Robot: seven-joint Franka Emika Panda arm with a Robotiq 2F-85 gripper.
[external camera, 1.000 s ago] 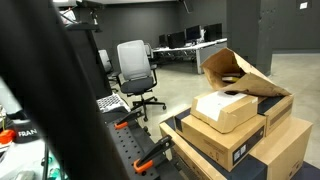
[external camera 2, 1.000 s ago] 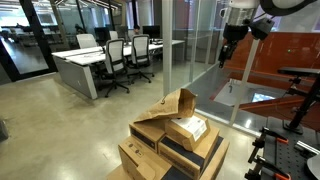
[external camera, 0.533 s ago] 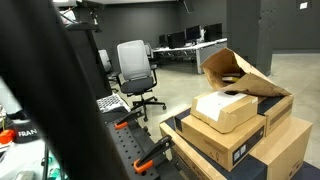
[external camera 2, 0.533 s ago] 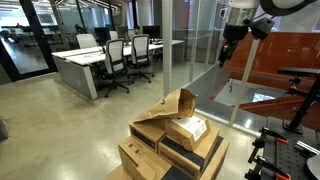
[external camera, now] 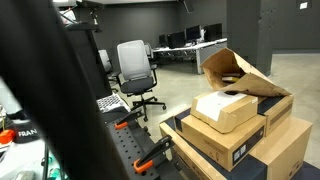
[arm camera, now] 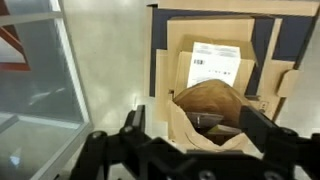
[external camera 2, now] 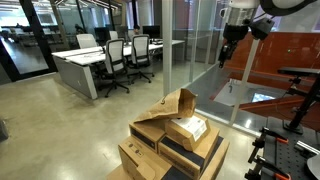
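Stack of cardboard boxes (external camera 2: 165, 155), polished floor (external camera 2: 60, 130) lying to its left; topmost a small tan box (external camera 2: 183, 131), white label (external camera 2: 196, 127) up, long axis running away from the brown paper bag (external camera 2: 182, 103) that stands upright, mouth open, touching its end. End effector (external camera 2: 226, 55): released, jaws wide and empty, hanging well above the stack, near a glass partition (external camera 2: 190, 50).

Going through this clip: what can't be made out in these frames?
Wrist view: print on the white label is too small and blurred to read.
Wrist view: the dark thing inside the brown paper bag is shadowed and unidentifiable.
Exterior view: the bottom cardboard box is cut off by the frame edge.
Exterior view: the gripper is too small to show how its jaws stand.
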